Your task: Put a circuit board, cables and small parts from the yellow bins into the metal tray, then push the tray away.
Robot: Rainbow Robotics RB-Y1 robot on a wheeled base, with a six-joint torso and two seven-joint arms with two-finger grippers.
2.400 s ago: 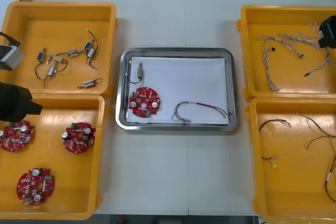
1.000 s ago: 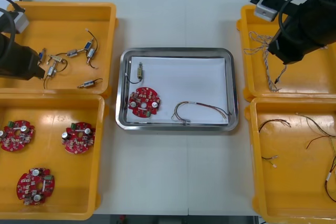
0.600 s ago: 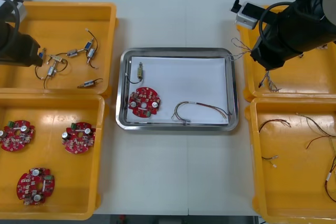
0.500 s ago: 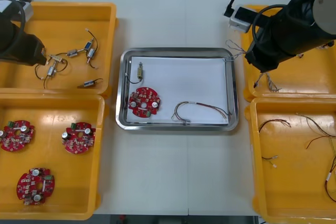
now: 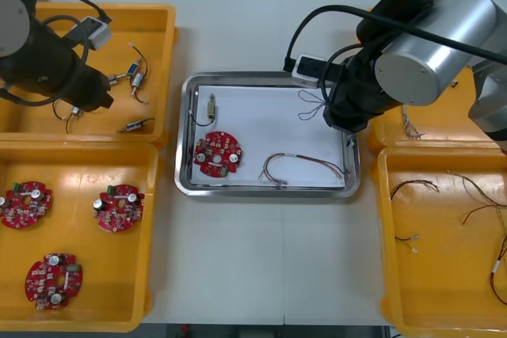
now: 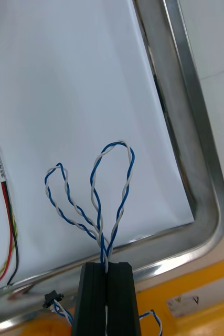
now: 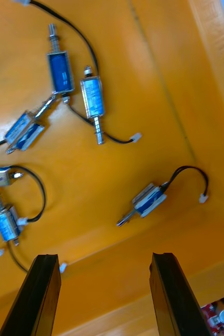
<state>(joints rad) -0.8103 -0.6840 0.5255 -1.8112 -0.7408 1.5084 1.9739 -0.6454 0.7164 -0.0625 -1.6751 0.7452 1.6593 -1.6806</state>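
Over the right end of the tray [image 5: 269, 77] our right pincer [image 6: 106, 265] pinches the blue-and-white cable [image 6: 119, 143] — we should lower its loops inside the rim before releasing — while our left pincer [image 7: 104, 256] hangs spread above the parts bin [image 7: 159, 79].

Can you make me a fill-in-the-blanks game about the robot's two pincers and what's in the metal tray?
1. The right pincer is ____ on the twisted blue and white cable.
2. The left pincer is ____, above the small metal parts.
3. The metal tray holds ____ round red circuit board.

Missing words: shut; open; one.
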